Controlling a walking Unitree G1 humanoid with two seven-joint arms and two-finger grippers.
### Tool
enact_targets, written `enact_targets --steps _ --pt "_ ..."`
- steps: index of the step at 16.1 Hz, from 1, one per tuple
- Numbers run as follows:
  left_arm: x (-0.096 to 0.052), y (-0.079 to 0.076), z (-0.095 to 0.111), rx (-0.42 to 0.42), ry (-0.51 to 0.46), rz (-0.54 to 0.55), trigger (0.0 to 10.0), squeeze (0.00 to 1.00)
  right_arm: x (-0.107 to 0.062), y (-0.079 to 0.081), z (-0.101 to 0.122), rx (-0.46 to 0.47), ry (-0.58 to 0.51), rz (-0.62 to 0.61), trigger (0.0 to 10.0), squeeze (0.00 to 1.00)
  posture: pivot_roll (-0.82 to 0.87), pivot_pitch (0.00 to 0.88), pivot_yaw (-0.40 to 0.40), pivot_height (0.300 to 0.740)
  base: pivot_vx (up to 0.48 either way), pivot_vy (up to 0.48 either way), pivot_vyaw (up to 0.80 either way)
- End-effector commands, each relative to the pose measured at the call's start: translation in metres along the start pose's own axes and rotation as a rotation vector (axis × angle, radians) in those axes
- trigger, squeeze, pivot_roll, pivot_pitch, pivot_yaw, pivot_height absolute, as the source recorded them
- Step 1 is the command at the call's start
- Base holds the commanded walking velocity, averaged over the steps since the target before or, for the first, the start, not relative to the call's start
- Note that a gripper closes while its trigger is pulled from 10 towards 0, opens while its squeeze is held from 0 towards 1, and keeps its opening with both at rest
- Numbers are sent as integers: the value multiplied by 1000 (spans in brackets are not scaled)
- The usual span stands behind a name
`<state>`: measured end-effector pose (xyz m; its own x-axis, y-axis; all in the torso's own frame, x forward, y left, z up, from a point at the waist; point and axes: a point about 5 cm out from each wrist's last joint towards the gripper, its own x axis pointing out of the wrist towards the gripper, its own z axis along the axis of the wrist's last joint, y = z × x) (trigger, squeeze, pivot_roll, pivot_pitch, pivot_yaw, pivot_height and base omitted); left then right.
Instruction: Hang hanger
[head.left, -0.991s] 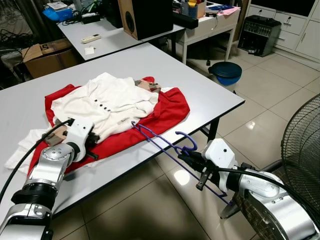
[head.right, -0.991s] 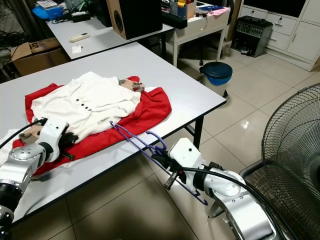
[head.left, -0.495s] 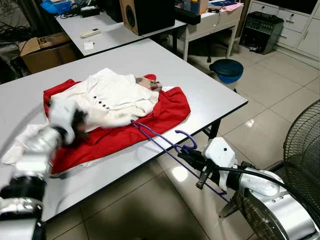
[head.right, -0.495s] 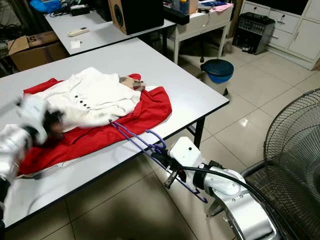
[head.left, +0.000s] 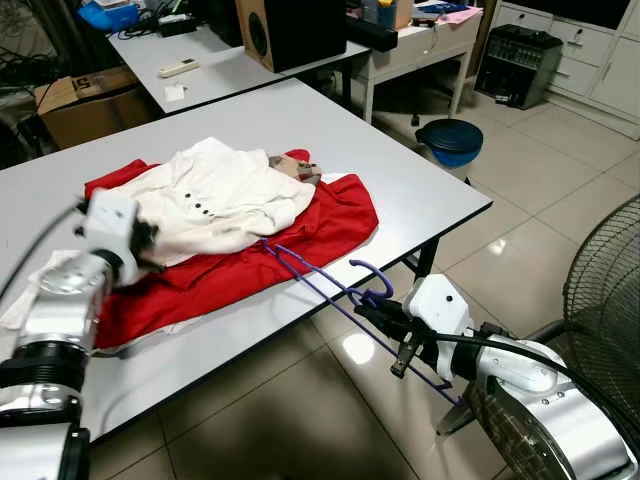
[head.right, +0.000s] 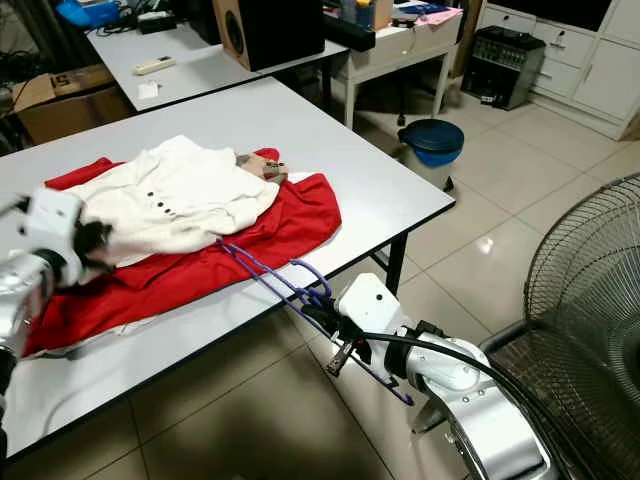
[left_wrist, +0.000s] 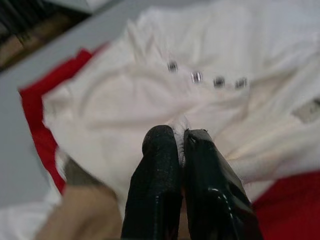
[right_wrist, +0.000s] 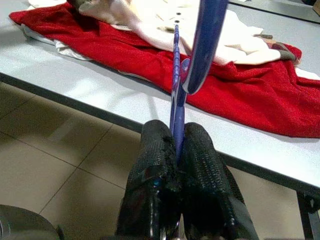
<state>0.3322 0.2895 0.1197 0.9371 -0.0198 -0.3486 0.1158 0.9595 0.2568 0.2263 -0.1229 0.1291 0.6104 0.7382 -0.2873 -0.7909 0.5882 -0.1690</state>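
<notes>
Purple plastic, the hanger (head.left: 330, 290) sticks out past the near edge of the grey surface (head.left: 400, 170), its far tip resting on the red garment (head.left: 330, 225) and its hook curling up just beside the right gripper (head.left: 372, 318). That gripper is clenched on the hanger's thin bar; in the right wrist view the bar runs up from between the two black fingers (right_wrist: 200, 165), which press together on it. The hanger and the right gripper sit as they did half a second ago, off the table edge and over the tiled floor (head.left: 300, 420).

What has changed is on the other side. A second ago the left gripper (head.left: 140, 245) lay low on the red garment near the front edge; it has since lifted and swung toward the white shirt (head.left: 220, 200), and the blur of half a second ago has not yet settled. It is now at the near-left edge of the white shirt, well apart from the hanger. In the left wrist view its fingers (left_wrist: 157, 170) are closed on a small pinch of white cloth, with the shirt's row of dark buttons (left_wrist: 205, 80) just beyond them.

The white shirt lies spread over the red garment in the middle of the surface. Beyond it stand a second table with a black speaker (head.left: 290, 30), a blue bin (head.left: 450, 145) on the floor, and a fan grille (head.left: 605, 300) at the robot's right.
</notes>
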Motion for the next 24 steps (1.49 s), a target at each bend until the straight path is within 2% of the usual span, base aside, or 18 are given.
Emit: enact_targets --steps 1,4,5,6,9,11,13,14,15,16,17,18,19,20,21,22,23,24 --pt "2 1 2 7 16 14 10000 0 2 0 3 -20 -10 3 10000 0 -80 0 109 740 0 0 0" --pt "4 -2 1 -47 19 22 10000 0 1 1 2 -19 -7 5 10000 0 -80 0 109 740 0 0 0" --pt "4 1 2 -71 20 32 10000 1000 1 1 3 -19 -9 6 10000 0 -76 0 106 740 0 0 0" --pt "4 2 2 -78 20 35 10000 1000 1 0 3 -19 -10 7 10000 0 -75 0 105 740 0 0 0" --pt "4 8 4 -175 14 47 10000 1000 3 0 3 -23 -10 13 10000 0 -75 0 107 740 0 0 0" --pt "5 4 8 -246 7 -5 10000 1000 3 1 4 -22 -12 12 10000 0 -76 0 107 740 0 0 0" --pt "5 6 11 -308 -6 -2 10000 1000 3 1 3 -21 -10 11 10000 0 -75 0 106 740 0 0 0" --pt "5 5 15 -386 -17 -12 10000 1000 2 1 3 -21 -10 11 10000 0 -77 0 107 740 0 0 0" --pt "6 3 20 -512 -34 -45 10000 1000 2 1 3 -21 -10 10 10000 0 -78 0 107 740 0 0 0" --pt "7 -2 26 -662 -52 -84 10000 1000 2 1 3 -21 -9 8 10000 0 -78 0 107 740 0 0 0" --pt "8 -10 28 -750 -44 -137 10000 1000 2 1 3 -21 -9 8 10000 0 -79 0 107 740 0 0 0" --pt "8 -35 27 -846 32 -294 10000 1000 1 1 3 -22 -7 7 10000 0 -85 0 112 740 0 0 0" --pt "5 -48 26 -870 74 -362 10000 1000 1 1 3 -22 -7 6 10000 0 -92 0 118 740 0 0 0" --pt "-3 -66 19 -886 153 -437 10000 1000 -2 1 2 -22 -2 -11 10000 0 -107 0 128 740 0 0 0" --pt "-5 -66 19 -928 149 -428 10000 918 -4 1 2 -19 0 -16 10000 0 -113 0 132 740 0 0 0" --pt "-5 -61 17 -987 154 -389 10000 275 -6 2 1 -17 3 -17 10000 0 -116 0 135 740 0 0 0" --pt "-6 -58 14 -1024 159 -359 10000 63 -8 4 1 -16 5 -17 10000 0 -119 0 136 740 0 0 0" --pt "-5 -56 11 -1055 165 -329 10000 0 -8 4 0 -13 7 -19 10000 0 -121 0 136 740 0 0 0"
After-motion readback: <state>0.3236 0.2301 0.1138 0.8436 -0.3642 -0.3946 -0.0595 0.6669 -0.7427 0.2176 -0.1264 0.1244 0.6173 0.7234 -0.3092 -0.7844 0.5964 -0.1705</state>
